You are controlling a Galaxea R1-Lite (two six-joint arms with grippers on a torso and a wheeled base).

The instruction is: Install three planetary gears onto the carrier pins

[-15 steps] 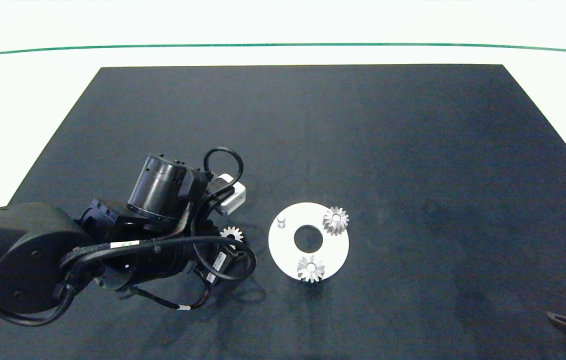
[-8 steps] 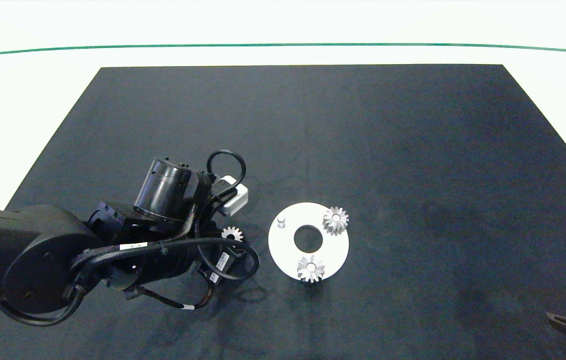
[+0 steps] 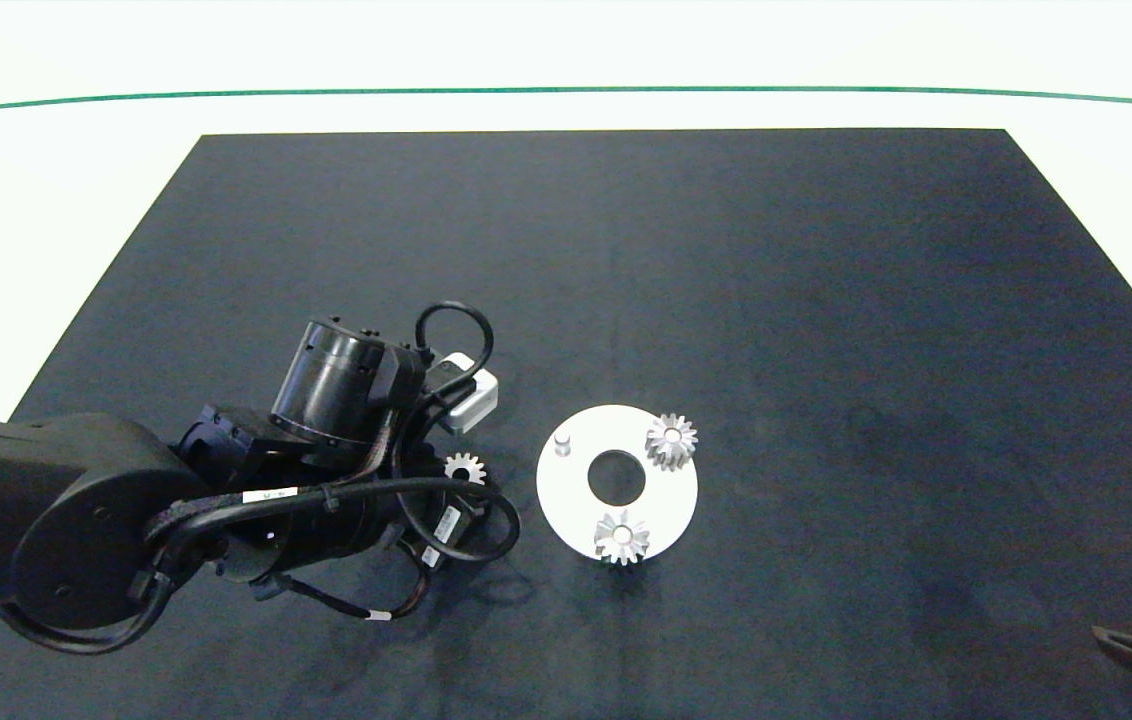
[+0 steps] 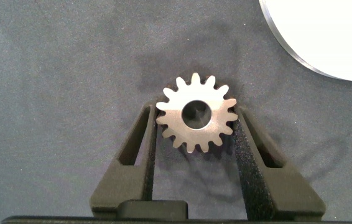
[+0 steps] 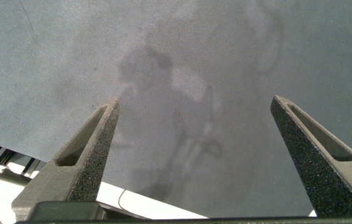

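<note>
Left of the white disc (image 3: pixel 668 490), the left gripper (image 4: pixel 196 127) clamps the third gear (image 4: pixel 196 121). Two gears (image 3: pixel 671 441) sit on pins. Meanwhile the right gripper (image 5: pixel 201 134) hangs spread wide, near right.

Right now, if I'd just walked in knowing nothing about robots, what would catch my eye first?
Probably the white disc on the dark mat, with two silver gears seated on it and one bare pin waiting. Just beside it, the left claw grips a third gear between its fingers. The right claw hangs open over bare mat, at the table's near right corner.
</note>
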